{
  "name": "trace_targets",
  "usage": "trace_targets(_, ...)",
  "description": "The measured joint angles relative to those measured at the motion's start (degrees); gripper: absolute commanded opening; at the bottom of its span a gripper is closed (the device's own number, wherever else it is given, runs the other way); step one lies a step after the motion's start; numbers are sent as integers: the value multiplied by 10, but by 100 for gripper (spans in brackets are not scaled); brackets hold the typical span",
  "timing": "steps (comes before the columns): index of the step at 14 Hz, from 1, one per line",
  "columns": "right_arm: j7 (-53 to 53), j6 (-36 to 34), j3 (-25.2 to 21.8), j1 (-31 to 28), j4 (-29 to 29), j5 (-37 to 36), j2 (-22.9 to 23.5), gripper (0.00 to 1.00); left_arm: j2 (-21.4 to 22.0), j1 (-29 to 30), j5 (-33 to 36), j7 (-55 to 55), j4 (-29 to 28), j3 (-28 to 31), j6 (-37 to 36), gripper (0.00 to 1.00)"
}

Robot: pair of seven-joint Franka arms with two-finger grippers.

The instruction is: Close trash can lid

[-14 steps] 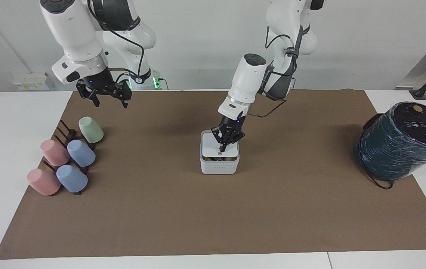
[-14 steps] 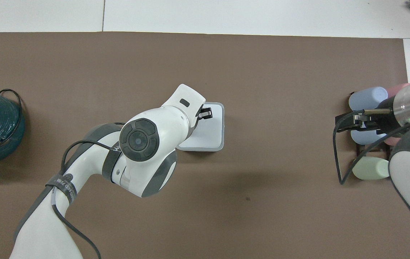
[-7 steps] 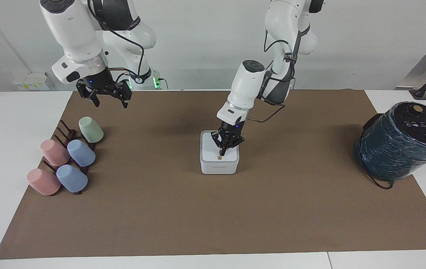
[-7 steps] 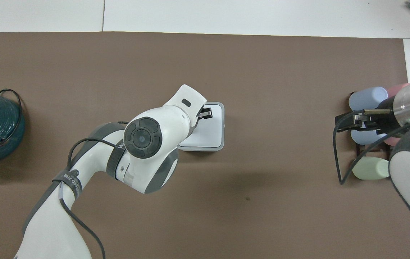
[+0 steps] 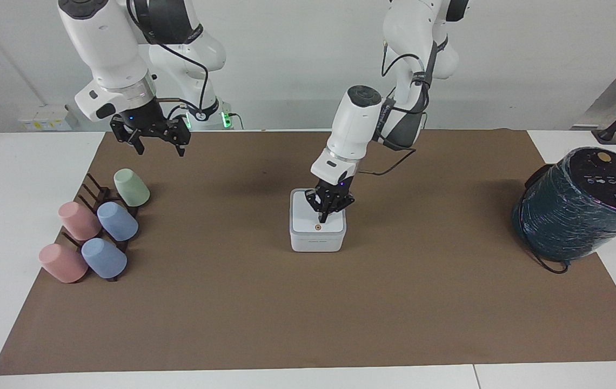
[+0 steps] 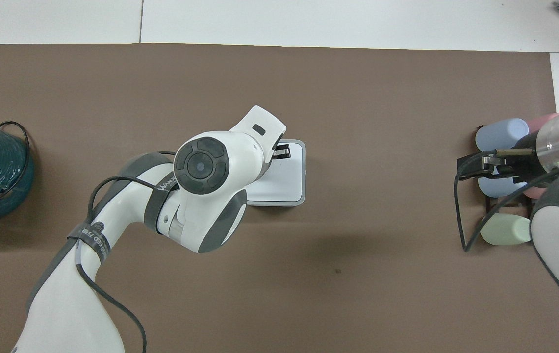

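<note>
The small white square trash can (image 5: 316,243) stands mid-mat. Its flat white lid (image 5: 305,216) lies down level on it, the orange dot (image 5: 318,227) showing on top. My left gripper (image 5: 322,218) points down onto the lid just beside the dot, its fingers drawn together, holding nothing. In the overhead view the left arm covers part of the lid (image 6: 289,174), and the left gripper (image 6: 280,152) shows at the lid's farther edge. My right gripper (image 5: 159,147) waits open and empty in the air over the mat near the cups; it also shows in the overhead view (image 6: 478,165).
Several pastel cups (image 5: 117,220) lie on a dark rack (image 5: 94,189) toward the right arm's end. A large dark teal wrapped cylinder (image 5: 578,202) with a black cable stands toward the left arm's end. The brown mat (image 5: 308,313) covers the table.
The lid went from slightly ajar, with a gap at its edge, to flat on the can under the left gripper. The left arm's wrist came down a little. The right arm has not moved.
</note>
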State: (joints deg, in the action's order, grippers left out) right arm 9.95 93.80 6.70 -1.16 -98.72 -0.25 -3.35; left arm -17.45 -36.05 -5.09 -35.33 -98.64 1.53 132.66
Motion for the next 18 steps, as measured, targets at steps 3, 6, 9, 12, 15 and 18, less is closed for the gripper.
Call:
trace_targets(3,0,0,0,0,0,0,0,100,1,45,0,51,75,5,-129,0)
trace_targets(6,0,0,0,0,0,0,0,100,3,122,1,163,121,10,-249,0)
trace_targets(9,0,0,0,0,0,0,0,100,5,184,24,251,128,13,-302,0)
trace_targets(12,0,0,0,0,0,0,0,100,24,206,63,299,131,14,-335,38)
trace_targets(15,0,0,0,0,0,0,0,100,59,211,64,302,133,15,-338,100)
trace_targets(18,0,0,0,0,0,0,0,100,89,214,64,307,134,14,-336,100)
